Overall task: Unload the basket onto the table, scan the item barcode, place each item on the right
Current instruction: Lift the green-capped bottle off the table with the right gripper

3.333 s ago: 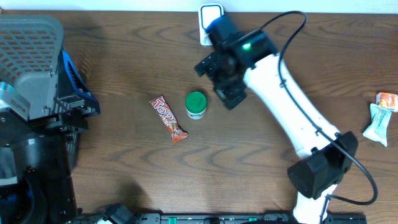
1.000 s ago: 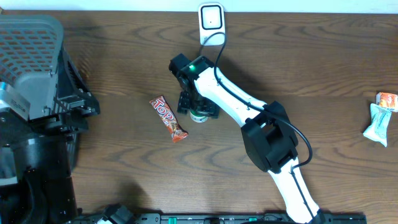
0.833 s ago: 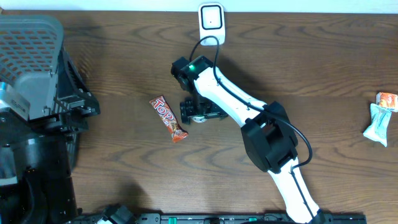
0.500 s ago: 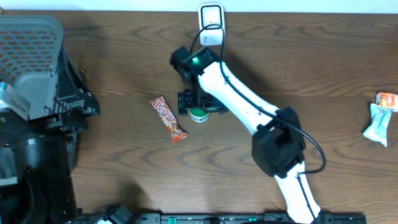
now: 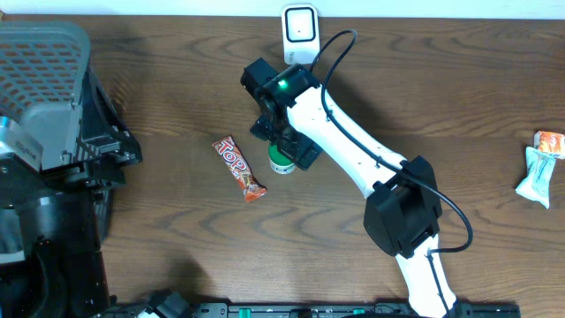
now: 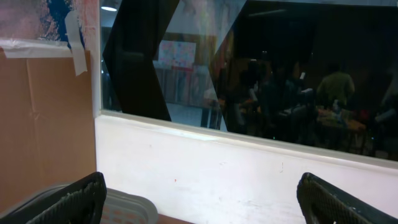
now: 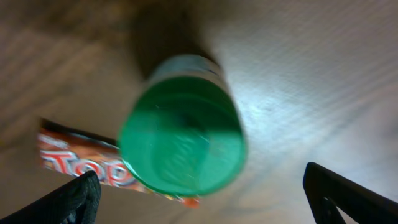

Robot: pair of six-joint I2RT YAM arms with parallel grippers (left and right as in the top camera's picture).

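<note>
Progress is slight: the green-capped bottle point(image 5: 281, 162) stands upright on the table point(image 5: 177, 230) near its middle, not yet lifted and, judging by that, not yet shown to the scanner point(image 5: 300, 24). The right pincer point(image 5: 284, 146) hangs right over the cap with its fingers spread wide. In the right wrist view both tips sit well clear of the cap on either side, so nothing is gripped. What seems left is the whole core of the job: closing on the bottle, carrying it toward the far edge, and turning its label to the scanner's face. I cannot tell where the barcode sits on the bottle.

Room around the bottle is uneven. A candy bar point(image 5: 239, 168) lies just beside it on the left, close enough that a finger coming down on that side could nudge it. The right side and the near side are bare wood. The stretch between bottle and scanner is open too, apart from the arm's own cable looping near the far edge.

Farther out, a grey basket point(image 5: 44, 79) fills the far left corner and two packets point(image 5: 540, 168) lie at the right edge — both well apart from the work. The left pincer point(image 6: 202, 205) is open and holds nothing.
</note>
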